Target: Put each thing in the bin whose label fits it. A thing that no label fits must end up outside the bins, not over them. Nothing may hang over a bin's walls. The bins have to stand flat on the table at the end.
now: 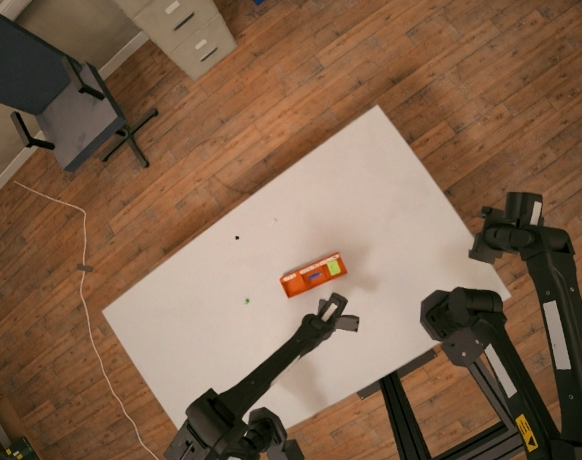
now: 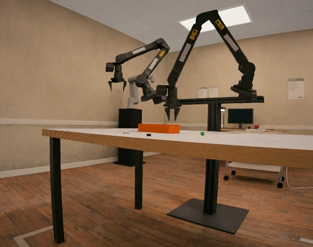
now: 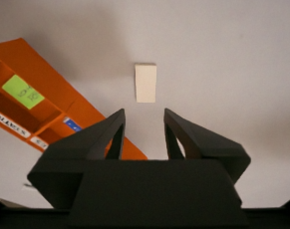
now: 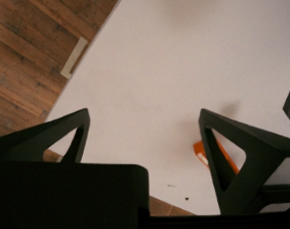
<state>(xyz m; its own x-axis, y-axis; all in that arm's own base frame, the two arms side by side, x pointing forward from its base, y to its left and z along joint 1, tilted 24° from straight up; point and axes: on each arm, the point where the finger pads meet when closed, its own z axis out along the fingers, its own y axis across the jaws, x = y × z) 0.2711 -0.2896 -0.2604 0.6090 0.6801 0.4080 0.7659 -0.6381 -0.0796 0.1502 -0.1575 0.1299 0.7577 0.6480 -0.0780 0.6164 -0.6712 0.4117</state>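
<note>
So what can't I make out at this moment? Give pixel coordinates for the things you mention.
- Label wording on the orange bin unit (image 1: 296, 287) (image 2: 158, 128) (image 3: 52, 85): too small in the top view, partly cut off in the left wrist view.
- Black item (image 1: 237, 237) (image 2: 148, 135) (image 4: 186, 198): too small to identify in any view.
- Note's writing (image 1: 334, 267) (image 3: 23, 92): blurred.
</note>
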